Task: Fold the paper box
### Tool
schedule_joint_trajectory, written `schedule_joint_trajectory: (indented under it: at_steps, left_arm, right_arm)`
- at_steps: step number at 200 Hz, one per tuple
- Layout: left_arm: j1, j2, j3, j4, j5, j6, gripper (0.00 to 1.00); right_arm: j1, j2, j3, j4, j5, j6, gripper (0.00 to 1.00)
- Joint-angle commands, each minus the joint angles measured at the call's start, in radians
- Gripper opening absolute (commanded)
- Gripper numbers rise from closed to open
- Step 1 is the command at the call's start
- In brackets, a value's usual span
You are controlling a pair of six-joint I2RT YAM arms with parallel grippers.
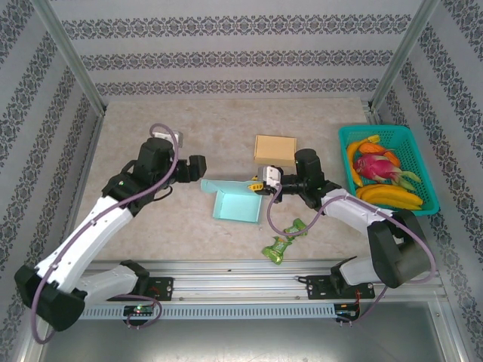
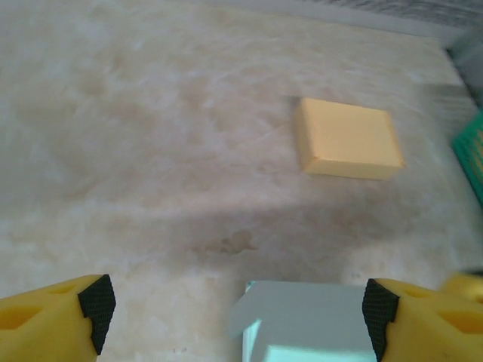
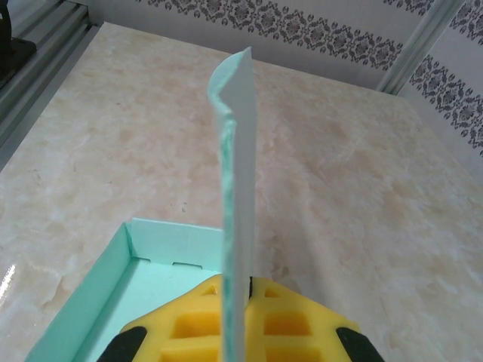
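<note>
R gripper [image 3: 235, 305] on box flap [image 3: 238, 151] edge

No text can be read anywhere; print on the green packets [image 1: 275, 250] is too small.

The paper box [image 1: 238, 204] lies near the middle of the table [image 1: 143, 128], between the left gripper [image 1: 202, 170] on its left and the right gripper [image 1: 261, 183] at its right rear corner, where one flap stands upright in that gripper's grip. Behind the paper box and a little to the right, apart from it, lies a small closed box [image 1: 275, 148], and in front of it to the right, near the table's front edge, lies a packet [image 1: 285, 240]. A basket [image 1: 377, 129] sits at the table's right edge, well apart from the paper box, with fruit [image 1: 381, 177] in it.
</note>
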Motion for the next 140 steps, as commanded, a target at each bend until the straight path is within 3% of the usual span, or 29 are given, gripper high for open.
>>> schedule_joint_trajectory:
  at_steps: [1,39,140]
  left_arm:
    - [0.019,0.070,0.012,-0.073,-0.012,-0.269,0.89]
    - [0.017,0.054,-0.164,0.168,0.062,-0.452,0.85]
    - [-0.061,0.164,-0.205,0.282,0.121,-0.644,0.80]
  right_arm:
    - [-0.011,0.002,-0.018,0.069,-0.066,0.007,0.00]
    - [-0.011,0.001,-0.019,0.105,-0.090,0.032,0.00]
    - [0.045,-0.008,-0.028,0.147,-0.032,0.056,0.00]
